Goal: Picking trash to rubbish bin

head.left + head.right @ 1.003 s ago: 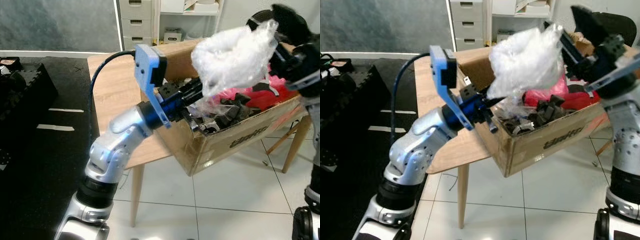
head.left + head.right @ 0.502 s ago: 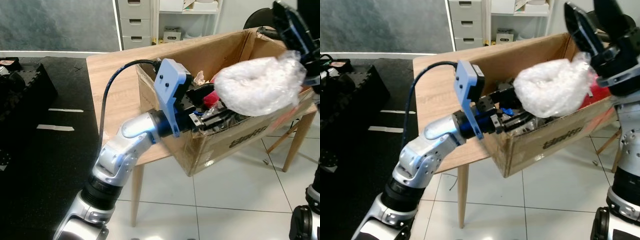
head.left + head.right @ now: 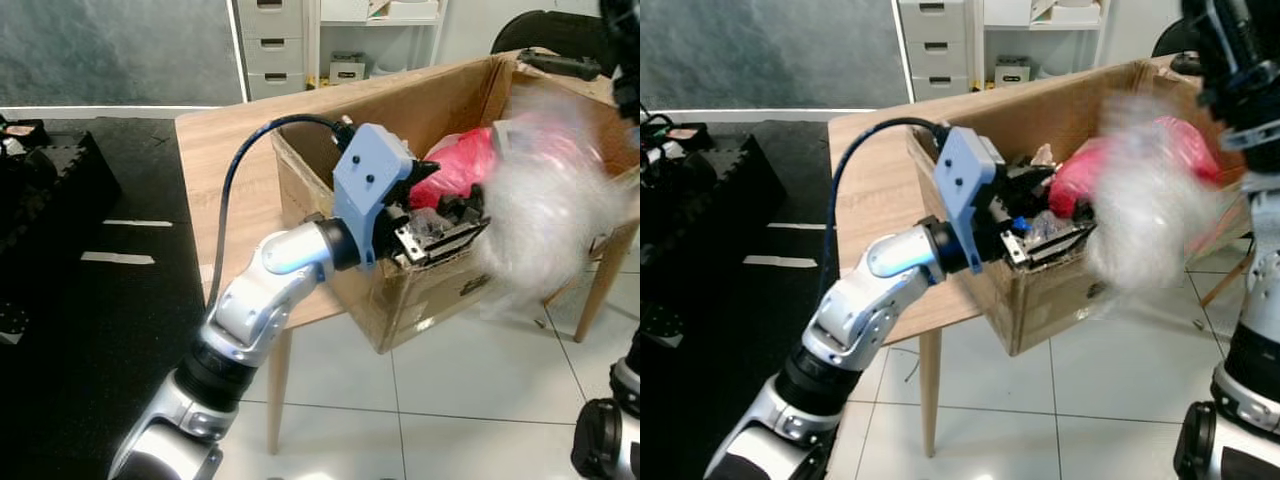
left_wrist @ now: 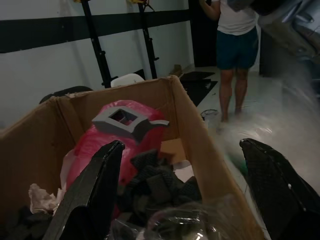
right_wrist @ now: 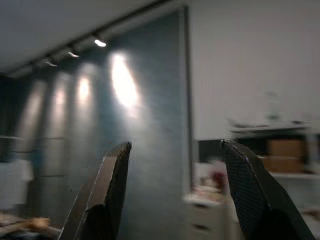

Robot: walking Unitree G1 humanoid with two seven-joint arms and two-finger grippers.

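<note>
Plastic bag released by right gripper; now falling outside the box.

The plastic bag [image 3: 545,235], held above the cardboard box [image 3: 400,300] a second ago, is a blur dropping past its front wall toward the floor. Right gripper [image 5: 172,200] fingers spread, empty, pointing up. Left gripper [image 4: 182,200] fingers apart over the box contents. Likely a missed drop; re-pick needed.

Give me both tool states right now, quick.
Left tool: open, empty, at the cardboard box.
Right tool: open, empty; blurred plastic bag falling outside box.
</note>
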